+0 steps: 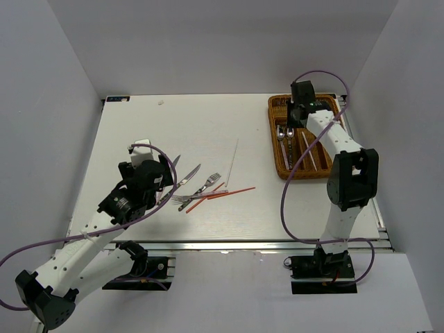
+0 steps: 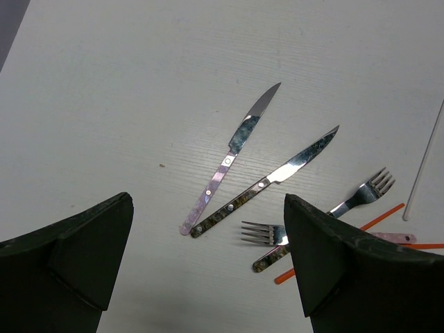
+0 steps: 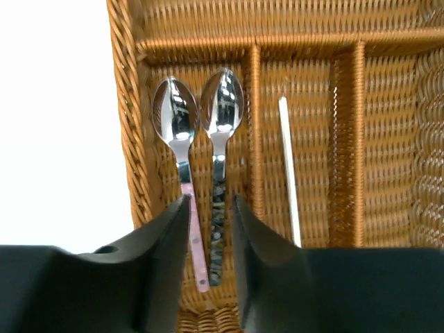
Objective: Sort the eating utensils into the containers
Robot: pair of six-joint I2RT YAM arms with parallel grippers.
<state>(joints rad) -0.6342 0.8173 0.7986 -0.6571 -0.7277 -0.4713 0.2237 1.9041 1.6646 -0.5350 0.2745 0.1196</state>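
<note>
Two knives lie on the table ahead of my left gripper [image 2: 208, 257]: a pink-handled knife [image 2: 229, 156] and a dark-handled knife [image 2: 267, 184]. Two forks [image 2: 267, 232] [image 2: 364, 194], two red chopsticks [image 2: 378, 216] and a white chopstick [image 2: 424, 159] lie to their right. My left gripper [image 1: 163, 175] is open and empty above the table. My right gripper [image 3: 209, 208] hovers over the wicker tray [image 1: 331, 172], jaws slightly apart, holding nothing. Below it two spoons [image 3: 177, 132] [image 3: 220, 132] lie side by side in the leftmost long slot. A white chopstick [image 3: 288, 166] lies in the slot beside them.
The tray [image 3: 125, 139] stands at the table's far right, with a crosswise slot [image 3: 277, 28] at its far end. Red chopsticks [image 1: 229, 193] and a white chopstick [image 1: 231, 158] lie mid-table. White walls enclose the table.
</note>
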